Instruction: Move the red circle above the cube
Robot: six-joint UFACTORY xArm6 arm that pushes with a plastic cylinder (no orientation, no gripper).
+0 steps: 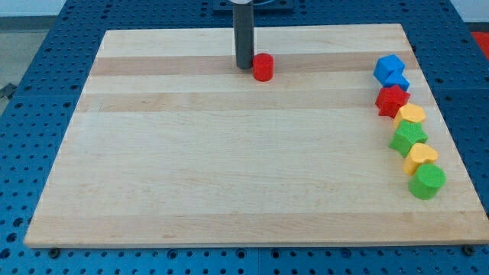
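1. A pale wooden board lies on a blue perforated table, which frames it on all sides.
2. Nearest the view's bottom, at the board's right edge, sits a green cylinder.
3. Just above it and touching it is a yellow block, its shape hard to make out.
4. Next up the same column comes a green star-like block, then another yellow block, each pressed against its neighbour.
5. Above those is a red star-like block, and touching its upper side the blue cube ends the column.
6. Farther up, left of the column and well apart from it, the red circle stands alone near the board's top edge, roughly level with the cube.
7. My tip rests just beside the red circle, on its left, seemingly touching it; the rod has no fingers, so it grasps nothing.
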